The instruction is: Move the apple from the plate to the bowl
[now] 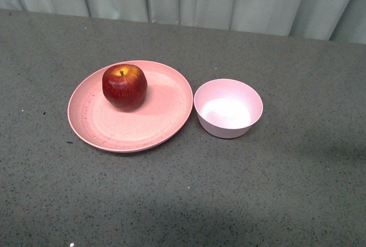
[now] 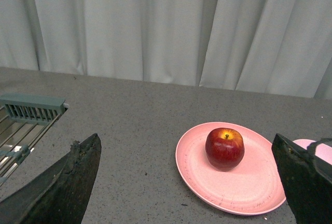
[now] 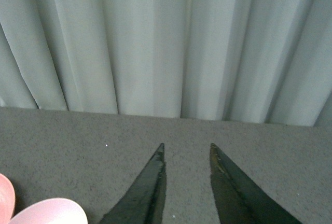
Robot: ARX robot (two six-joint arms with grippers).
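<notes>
The apple point(image 1: 124, 87) sits on the plate point(image 1: 97, 130), left of centre in the front view. The bowl point(image 1: 224, 128) stands just beside the plate's right rim on the counter point(image 1: 286, 190). My left fingers point(image 2: 67, 182) are released and spread wide. My right fingers point(image 3: 150, 193) are closing, only narrowly apart.

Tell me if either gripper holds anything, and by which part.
Nothing is held: the left gripper is open and the right gripper is closing, both empty; the apple sits on the plate.
</notes>
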